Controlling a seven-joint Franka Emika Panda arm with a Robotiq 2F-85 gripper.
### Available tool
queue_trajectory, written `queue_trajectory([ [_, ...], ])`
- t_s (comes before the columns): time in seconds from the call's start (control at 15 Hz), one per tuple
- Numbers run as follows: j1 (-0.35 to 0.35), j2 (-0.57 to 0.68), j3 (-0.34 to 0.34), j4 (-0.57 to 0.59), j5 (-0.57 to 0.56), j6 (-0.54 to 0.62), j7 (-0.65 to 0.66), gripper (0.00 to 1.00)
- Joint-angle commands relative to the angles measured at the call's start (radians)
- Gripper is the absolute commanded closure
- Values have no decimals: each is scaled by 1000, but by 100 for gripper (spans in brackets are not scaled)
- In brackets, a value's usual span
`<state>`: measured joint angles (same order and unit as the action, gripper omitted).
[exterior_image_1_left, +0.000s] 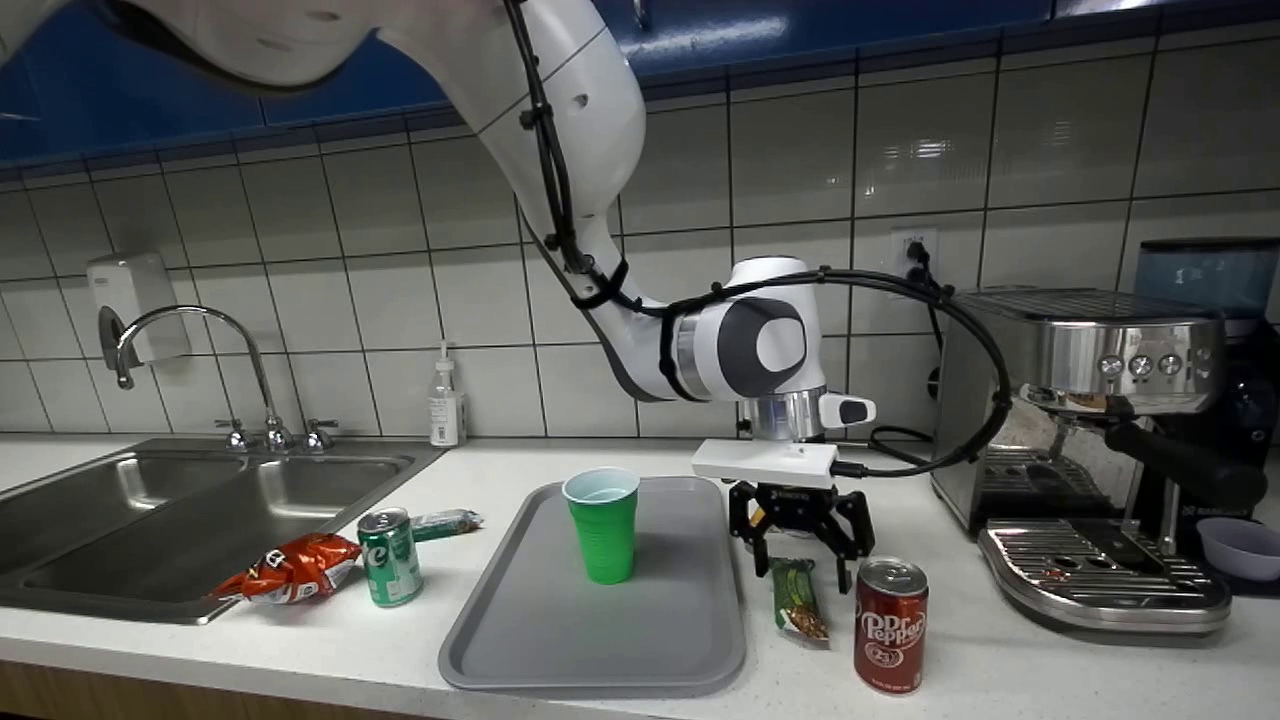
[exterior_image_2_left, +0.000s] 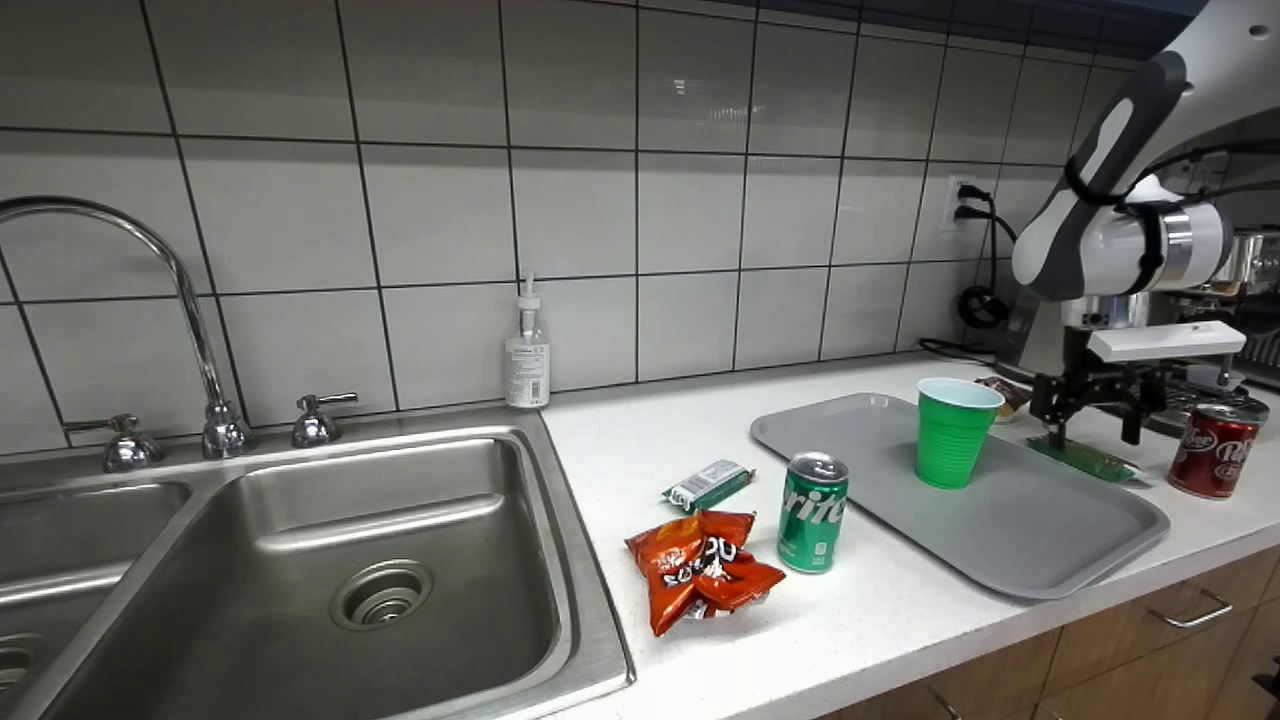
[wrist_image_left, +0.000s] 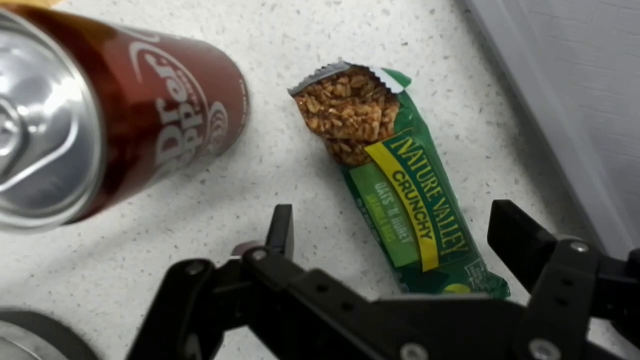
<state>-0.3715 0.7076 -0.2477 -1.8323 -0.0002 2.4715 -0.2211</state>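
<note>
Granola bar (wrist_image_left: 402, 200), red can near (wrist_image_left: 190, 100), tray beside (exterior_image_1_left: 590, 640)

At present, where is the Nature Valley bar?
In the wrist view, the bar lies between the red can, at left, and the gray tray, at right.

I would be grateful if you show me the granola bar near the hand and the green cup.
Granola bar (wrist_image_left: 400, 185): wrist view, on the printed wrapper's middle.
Green cup (exterior_image_1_left: 604, 532): an exterior view, on its outer side.

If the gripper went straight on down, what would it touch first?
Likely the countertop; the open fingers seem to straddle the Nature Valley Crunchy Oats 'n Honey bar below, though one might clip it, as depth is unclear.
</note>
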Motion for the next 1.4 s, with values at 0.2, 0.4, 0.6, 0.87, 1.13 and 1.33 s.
queue_trajectory([
  [0.2,-13,-1,13,3,-14,-2,9,0],
  [0.4,-20,5,23,11,-18,-11,-19,0],
  [0.6,-23,12,30,18,-19,-16,-31,0],
  [0.87,-34,25,38,37,-24,-34,-72,0],
  [1.13,-45,33,42,52,-27,-36,-114,0],
  [1.33,-52,37,46,59,-30,-38,-145,0],
])
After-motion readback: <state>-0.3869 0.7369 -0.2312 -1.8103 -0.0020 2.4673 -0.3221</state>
